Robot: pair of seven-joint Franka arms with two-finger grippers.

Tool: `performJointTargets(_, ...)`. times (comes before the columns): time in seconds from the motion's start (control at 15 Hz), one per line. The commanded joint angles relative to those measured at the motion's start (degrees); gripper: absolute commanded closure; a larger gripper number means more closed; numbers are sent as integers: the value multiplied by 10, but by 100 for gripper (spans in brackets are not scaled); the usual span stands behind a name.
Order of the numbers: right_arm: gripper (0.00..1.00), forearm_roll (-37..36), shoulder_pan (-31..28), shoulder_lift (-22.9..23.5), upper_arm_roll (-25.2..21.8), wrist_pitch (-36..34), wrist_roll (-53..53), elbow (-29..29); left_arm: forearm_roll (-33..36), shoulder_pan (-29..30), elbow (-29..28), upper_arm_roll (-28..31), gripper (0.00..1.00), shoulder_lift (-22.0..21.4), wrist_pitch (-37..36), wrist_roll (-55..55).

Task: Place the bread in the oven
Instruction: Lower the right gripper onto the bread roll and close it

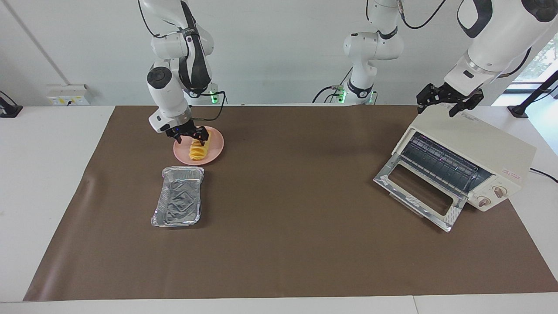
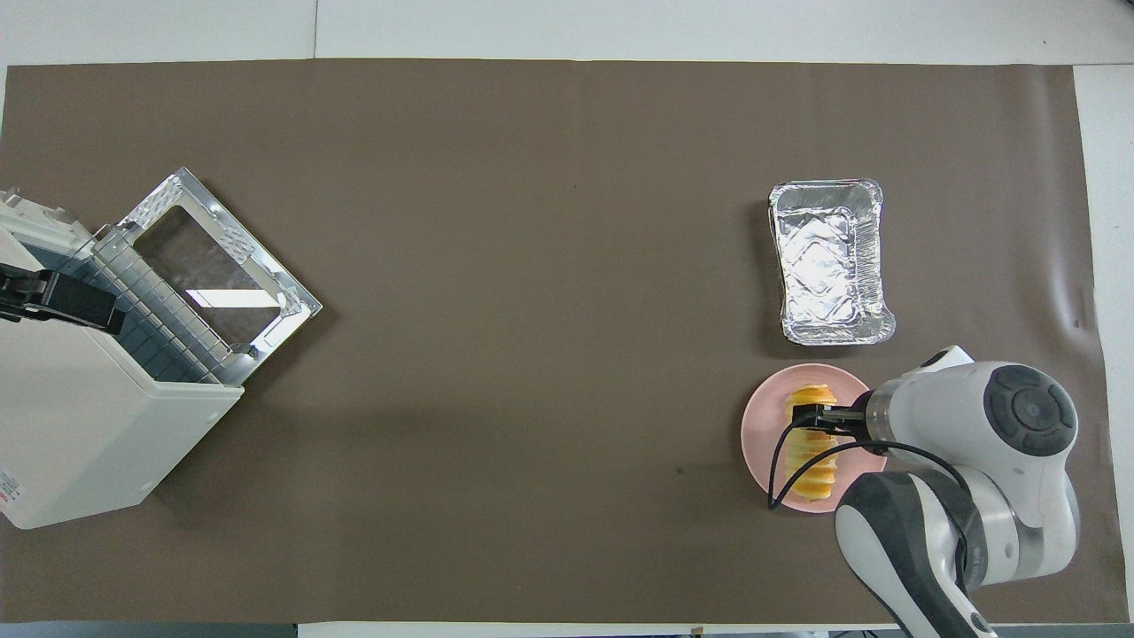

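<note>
Lying on a round pink plate [image 1: 214,148], the ridged yellow-orange bread [image 1: 197,150] sits at the right arm's end of the table [image 1: 48,174], close to the edge of the brown mat [image 1: 283,244] nearest the robots. The right claw [image 1: 192,138] is down at the plate with its fingers spread wide on either side of the loaf's end farthest from the robots; whether they touch it cannot be told. A crinkled silver foil tray [image 1: 178,197] lies just beside the plate, farther from the robots, with a narrow strip of mat between them.

The cream-white boxy toaster oven [image 1: 479,150] stands at the left arm's end of the table, turned at an angle, its glass-windowed door [image 1: 418,189] dropped flat onto the mat and its wire rack [image 1: 440,163] exposed. The left claw [image 1: 449,102] hangs over the oven's top edge nearest the door, fingers spread and holding nothing.

Between the plate and the oven door the brown mat runs bare across the whole middle of the table, out to its edge farthest from the robots.
</note>
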Motion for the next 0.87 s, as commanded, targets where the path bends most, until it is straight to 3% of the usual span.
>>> performJointTargets(0.0,1,15,3,3,4,17,21,-8,10,3,4,-2,0,-4,-9,2)
performJointTargets(0.27,3,17,8,11,4,24,26,-13,10,3,4,-2,0,-4,-9,2)
performJointTargets(0.53,23,17,11,11,4,40,25,-24,9,3,4,-2,0,-4,-9,2)
performJointTargets(0.67,55,17,20,11,4,39,25,-24,9,3,4,-2,0,-4,-9,2)
performJointTargets(0.74,97,17,20,11,4,39,24,-24,10,3,4,-2,0,-4,-9,2)
performJointTargets(0.8,100,17,20,12,4,39,21,-22,10,3,5,-2,0,-4,-9,2)
